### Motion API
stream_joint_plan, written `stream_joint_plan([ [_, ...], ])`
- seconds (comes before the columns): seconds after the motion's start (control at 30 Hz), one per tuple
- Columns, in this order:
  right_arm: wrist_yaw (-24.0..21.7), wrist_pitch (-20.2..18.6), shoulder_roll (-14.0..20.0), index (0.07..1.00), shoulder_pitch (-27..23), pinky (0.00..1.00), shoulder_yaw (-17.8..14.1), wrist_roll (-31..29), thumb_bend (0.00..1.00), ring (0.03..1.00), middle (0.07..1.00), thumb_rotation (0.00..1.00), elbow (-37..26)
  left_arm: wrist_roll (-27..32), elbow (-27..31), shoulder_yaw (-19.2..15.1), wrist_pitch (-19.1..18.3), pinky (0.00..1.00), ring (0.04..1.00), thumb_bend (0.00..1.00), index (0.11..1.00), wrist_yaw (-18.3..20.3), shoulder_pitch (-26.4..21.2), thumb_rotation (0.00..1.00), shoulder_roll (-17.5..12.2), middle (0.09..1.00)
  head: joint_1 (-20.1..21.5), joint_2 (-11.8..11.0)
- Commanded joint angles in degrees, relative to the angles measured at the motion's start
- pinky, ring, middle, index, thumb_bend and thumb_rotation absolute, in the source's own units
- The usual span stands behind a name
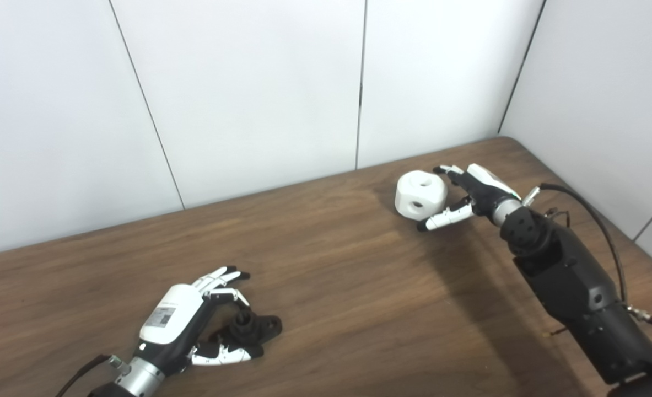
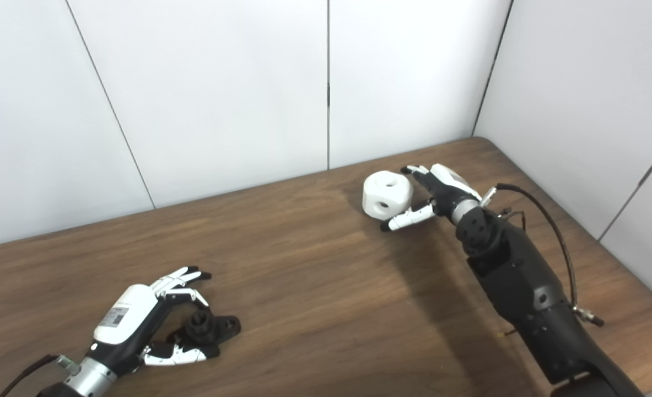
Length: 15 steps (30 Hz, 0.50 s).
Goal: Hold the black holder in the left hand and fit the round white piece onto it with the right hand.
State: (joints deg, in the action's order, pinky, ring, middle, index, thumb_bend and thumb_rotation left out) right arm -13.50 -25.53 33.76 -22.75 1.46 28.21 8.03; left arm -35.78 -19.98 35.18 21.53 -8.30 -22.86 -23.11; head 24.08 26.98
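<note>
The black holder (image 1: 251,326) lies on the wooden table (image 1: 331,275) at the front left. My left hand (image 1: 193,320) holds it between the bent index finger and the thumb, with the other fingers stretched out. The round white piece (image 1: 420,194), a chunky block with round holes, sits at the back right. My right hand (image 1: 469,196) is open against its right side, fingers behind its top edge and thumb under its front. In the right eye view the holder (image 2: 210,328) and the white piece (image 2: 387,193) appear the same way.
White wall panels (image 1: 248,82) close the table at the back and right. The table's back right corner (image 1: 510,140) is just beyond the right hand. A black cable (image 1: 601,226) loops off the right forearm.
</note>
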Motion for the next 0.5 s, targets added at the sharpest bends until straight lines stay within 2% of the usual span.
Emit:
stream_joint_plan([
  [0.0, 2.87, 1.34, 0.57, 0.911, -2.11, 0.72, -0.40, 0.81, 0.99, 0.930, 1.000, 0.40, -0.78, -4.64, -3.83, 3.71, -2.65, 0.88, 0.915, 0.52, 0.485, 7.22, 7.53, 0.05, -1.56, 0.862, -0.10, 0.16],
  [0.07, 4.06, 1.32, -0.12, 0.903, -2.09, 0.73, -0.24, 1.12, 0.98, 0.929, 1.000, 0.40, -0.43, -4.55, -3.67, 3.69, -2.77, 0.89, 0.917, 0.52, 0.485, 7.38, 7.61, 0.05, -1.50, 0.862, -0.10, 0.16],
  [0.17, 6.05, 0.16, -1.23, 0.882, -2.23, 0.76, 0.33, 2.51, 0.93, 0.928, 0.989, 0.51, -0.06, -4.44, -3.22, 3.69, -3.17, 0.89, 0.923, 0.52, 0.485, 7.90, 7.60, 0.05, -1.44, 0.866, -0.10, 0.16],
  [0.23, 7.29, -1.05, -2.35, 0.871, -2.34, 0.75, 0.38, 4.16, 0.91, 0.924, 0.979, 0.55, -0.01, -4.40, -3.54, 3.65, -2.78, 0.89, 0.922, 0.52, 0.485, 7.47, 7.63, 0.05, -1.30, 0.864, -0.26, 0.38],
  [0.47, 7.85, -1.38, -5.99, 0.854, -2.65, 0.78, -1.98, 8.51, 0.90, 0.929, 0.964, 0.53, 0.61, -4.23, -3.19, 3.49, -2.74, 0.90, 0.924, 0.52, 0.485, 7.53, 8.06, 0.05, -1.35, 0.866, -0.56, 0.68],
])
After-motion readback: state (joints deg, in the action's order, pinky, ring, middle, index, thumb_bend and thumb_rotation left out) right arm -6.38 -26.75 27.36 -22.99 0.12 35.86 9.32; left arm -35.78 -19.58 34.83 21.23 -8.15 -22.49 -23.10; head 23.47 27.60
